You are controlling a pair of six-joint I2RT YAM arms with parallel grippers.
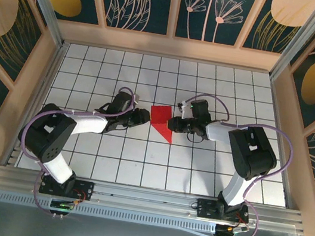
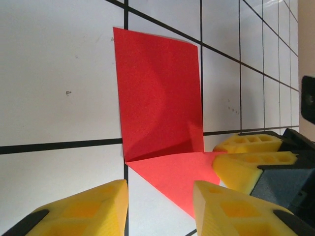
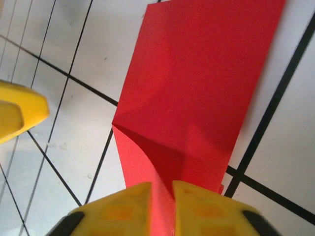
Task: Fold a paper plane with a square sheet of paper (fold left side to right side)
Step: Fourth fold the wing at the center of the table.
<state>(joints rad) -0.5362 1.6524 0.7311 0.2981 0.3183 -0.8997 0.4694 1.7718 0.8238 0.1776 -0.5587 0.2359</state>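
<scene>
Top external: The red sheet [image 1: 161, 118] sits near the middle of the white grid table [image 1: 137, 166], between the two arms. It reads as a squarish patch with a narrow point running toward the near-right. The left gripper [image 1: 147, 117] is just beside the sheet's left edge. The right gripper [image 1: 173, 124] is at its right edge, touching the paper.

Left wrist: The left gripper [image 2: 160, 210] has its yellow fingers [image 2: 83, 211] spread well apart with nothing clamped between them. The sheet [image 2: 160, 93] is ahead of them. A crease runs across it, with a broad shaded panel beyond the crease and a lighter triangular flap on the near side. The flap's corner reaches toward the gap between the fingers. I cannot tell whether the far panel lies flat or stands tilted. At the right, the right gripper [image 2: 246, 153] has both yellow fingers slightly apart around the flap's edge.

Right wrist: The right gripper [image 3: 161, 209] is still slightly open, with a thin strip of the sheet [image 3: 197, 83] between its pads. The paper fans out from the pads across a black grid line. One yellow finger [image 3: 19, 113] of the left gripper shows at the left, apart from the paper.
</scene>
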